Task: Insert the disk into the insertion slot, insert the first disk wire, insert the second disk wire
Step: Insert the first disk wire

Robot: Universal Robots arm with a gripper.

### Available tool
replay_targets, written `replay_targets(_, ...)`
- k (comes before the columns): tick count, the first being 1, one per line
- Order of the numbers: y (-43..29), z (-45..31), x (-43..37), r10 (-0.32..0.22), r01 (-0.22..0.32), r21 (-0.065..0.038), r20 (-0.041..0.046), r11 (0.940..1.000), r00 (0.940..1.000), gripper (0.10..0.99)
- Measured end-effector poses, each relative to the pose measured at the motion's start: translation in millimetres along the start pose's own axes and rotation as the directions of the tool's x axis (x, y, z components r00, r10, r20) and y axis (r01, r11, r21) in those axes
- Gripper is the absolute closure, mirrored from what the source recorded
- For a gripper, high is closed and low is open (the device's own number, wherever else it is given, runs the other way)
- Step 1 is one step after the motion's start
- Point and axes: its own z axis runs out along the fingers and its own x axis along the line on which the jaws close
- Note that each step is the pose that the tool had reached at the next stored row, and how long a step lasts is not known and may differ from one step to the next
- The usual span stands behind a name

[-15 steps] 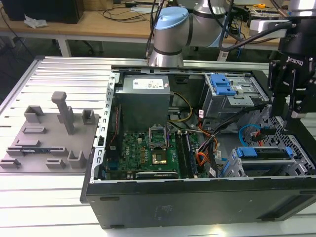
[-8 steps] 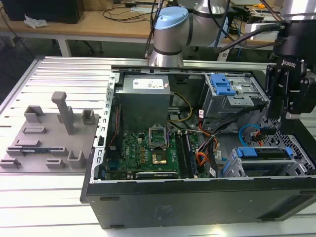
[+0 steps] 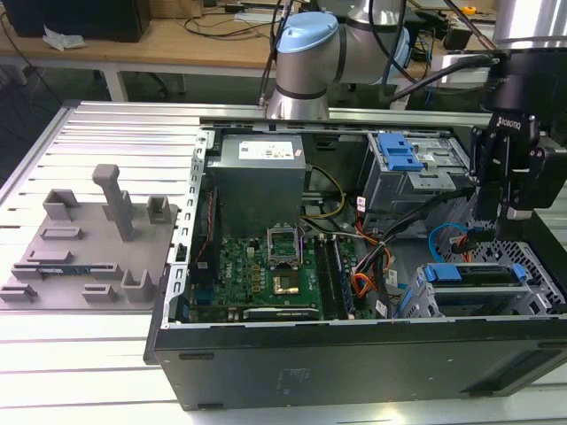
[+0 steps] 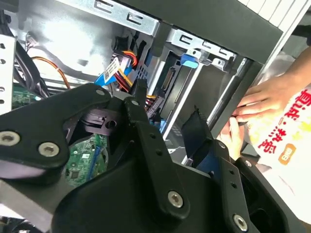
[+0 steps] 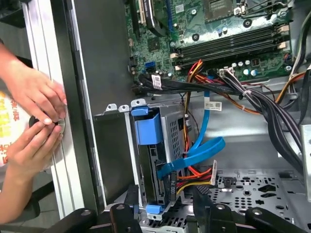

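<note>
Pincer (image 5: 164, 192) released, its fingers (image 5: 132, 194) spread with nothing between them, hanging close over the rear end of the disk (image 5: 148, 130). That disk lies seated in the insertion slot (image 3: 542, 269), the low grey cage at the exterior view's right inside the open computer case (image 3: 354, 354), with its blue carrier at the mouth. A blue flat cable (image 5: 206, 149) loops just beside it; I cannot tell whether it is plugged in. A person's hands (image 5: 34, 94) are outside the case wall.
</note>
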Motion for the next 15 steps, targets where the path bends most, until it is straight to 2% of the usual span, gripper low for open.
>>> replay_targets(4,3.3,3.1,-2.3,-0.018,0.018,0.009,-0.0058,0.9998,0.9998,0.537)
replay_targets(5,4.4,3.8,-3.7,-0.019,0.019,0.010,-0.0128,0.9998,0.9997,0.612)
replay_targets(7,5.1,4.4,-5.9,-0.020,0.020,0.012,-0.0193,0.9997,0.9996,0.612)
replay_targets(8,5.8,3.6,-9.9,-0.022,0.023,0.014,-0.0306,0.9996,0.9993,0.612)
replay_targets(9,6.1,2.6,-12.6,-0.025,0.025,0.016,-0.0381,0.9995,0.9990,0.627)
replay_targets(10,6.3,1.6,-14.8,-0.027,0.027,0.018,-0.0411,0.9995,0.9988,0.694)
replay_targets(11,6.5,1.1,-15.8,-0.028,0.028,0.019,-0.0421,0.9994,0.9987,0.765)
replay_targets(15,7.2,1.8,-17.5,-0.030,0.031,0.022,-0.0444,0.9993,0.9986,0.765)
